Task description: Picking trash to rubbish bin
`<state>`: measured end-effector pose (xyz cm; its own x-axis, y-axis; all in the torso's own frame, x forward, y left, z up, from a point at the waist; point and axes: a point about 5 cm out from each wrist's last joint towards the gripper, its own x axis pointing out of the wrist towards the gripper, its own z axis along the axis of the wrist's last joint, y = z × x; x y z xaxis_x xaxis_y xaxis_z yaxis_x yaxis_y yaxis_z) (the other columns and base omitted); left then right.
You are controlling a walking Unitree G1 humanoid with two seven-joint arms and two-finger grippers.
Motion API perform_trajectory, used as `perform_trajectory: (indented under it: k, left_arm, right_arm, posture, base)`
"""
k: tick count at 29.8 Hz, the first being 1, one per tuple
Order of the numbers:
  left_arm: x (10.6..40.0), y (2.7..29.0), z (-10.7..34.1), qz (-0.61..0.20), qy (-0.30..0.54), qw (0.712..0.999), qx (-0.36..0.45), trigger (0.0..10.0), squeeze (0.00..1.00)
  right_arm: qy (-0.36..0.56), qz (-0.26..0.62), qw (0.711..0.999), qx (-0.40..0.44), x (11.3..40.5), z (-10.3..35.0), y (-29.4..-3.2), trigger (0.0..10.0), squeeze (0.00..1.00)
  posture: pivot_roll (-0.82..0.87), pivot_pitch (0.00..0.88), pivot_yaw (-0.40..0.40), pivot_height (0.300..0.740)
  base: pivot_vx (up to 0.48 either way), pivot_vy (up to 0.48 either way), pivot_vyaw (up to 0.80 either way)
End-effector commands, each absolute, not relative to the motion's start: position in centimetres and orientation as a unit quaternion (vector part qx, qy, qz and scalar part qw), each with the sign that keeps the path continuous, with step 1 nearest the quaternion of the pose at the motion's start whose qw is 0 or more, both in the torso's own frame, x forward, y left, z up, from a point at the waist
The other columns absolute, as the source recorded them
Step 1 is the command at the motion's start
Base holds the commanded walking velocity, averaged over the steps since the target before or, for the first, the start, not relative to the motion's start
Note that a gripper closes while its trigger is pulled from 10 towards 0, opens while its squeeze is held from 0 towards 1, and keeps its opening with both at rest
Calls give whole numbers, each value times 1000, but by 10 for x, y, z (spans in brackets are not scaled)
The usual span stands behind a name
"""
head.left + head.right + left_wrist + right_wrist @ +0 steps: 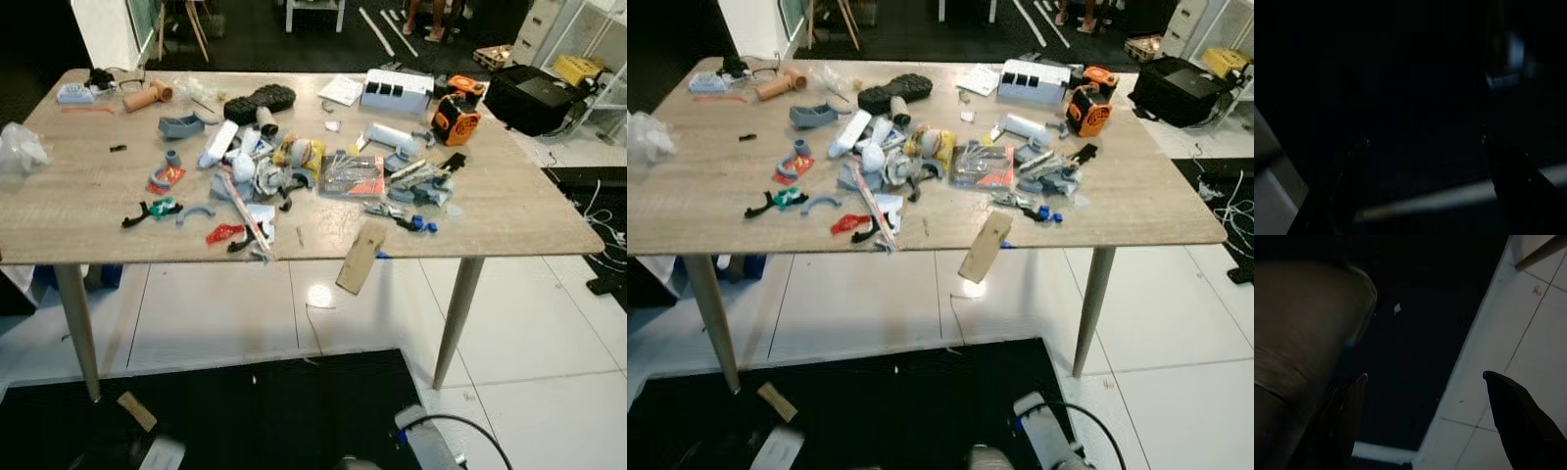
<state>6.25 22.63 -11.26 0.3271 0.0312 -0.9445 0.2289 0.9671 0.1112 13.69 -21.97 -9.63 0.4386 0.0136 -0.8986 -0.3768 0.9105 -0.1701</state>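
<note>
A wooden table (509, 211) stands before me, strewn with small clutter. A crumpled yellow wrapper (299, 152) and a red-and-silver packet (353, 176) lie near its middle. At the front lie a red scrap (223, 233) and a brown cardboard piece (361, 257) that hangs over the edge. A clear plastic bag (20, 147) rests at the far left. Both arms hang low, away from the table. My left gripper (1425, 141) is open over a dark floor. My right gripper (1425, 376) is open above the mat's edge and white tiles.
An orange tool (456, 119), a white box (397, 90) and a black shoe sole (260, 101) sit at the table's back. A black bag (534, 98) lies beyond its right end. A black mat (245, 411) covers the floor near me. Cables (602, 230) trail at right.
</note>
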Motion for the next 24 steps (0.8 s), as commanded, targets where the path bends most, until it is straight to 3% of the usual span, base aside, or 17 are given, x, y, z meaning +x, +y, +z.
perform_trajectory:
  k: [1,4,7,8,9,14,20,24]
  left_arm:
    - [72,229,-110,-55,567,815,109,10000,0]
    - [85,230,-107,-75,549,823,126,10000,0]
    - [111,229,-100,-76,515,844,127,10000,0]
    - [134,229,-93,-63,487,863,122,10000,0]
    - [134,229,-93,-63,487,863,122,10000,0]
    - [199,227,-66,-38,417,903,101,10000,0]
    - [252,218,-36,-50,373,918,124,10000,0]
    - [259,217,-31,-34,365,926,88,10000,0]
  right_arm:
    - [515,116,831,-175,136,-96,-222,10000,0]
    - [503,104,841,-172,144,-91,-229,10000,0]
    - [487,97,851,-172,158,-85,-231,10000,0]
    - [478,91,857,-170,167,-82,-230,10000,0]
    - [478,91,857,-170,167,-82,-230,10000,0]
    - [452,68,875,-158,200,-67,-228,10000,0]
    - [403,52,900,-156,246,-42,-217,10000,0]
    - [388,39,912,-130,258,-33,-219,10000,0]
  posture:
    - [11,50,-37,740]
    - [17,80,-36,740]
    - [17,91,-38,740]
    - [21,100,-40,740]
    - [21,100,-40,740]
    - [21,30,-49,740]
    - [-1,0,-55,740]
    - [1,0,-48,740]
  base:
    - [0,0,0]
    - [0,0,0]
    - [0,0,0]
    - [0,0,0]
    - [0,0,0]
    - [0,0,0]
    - [0,0,0]
    - [0,0,0]
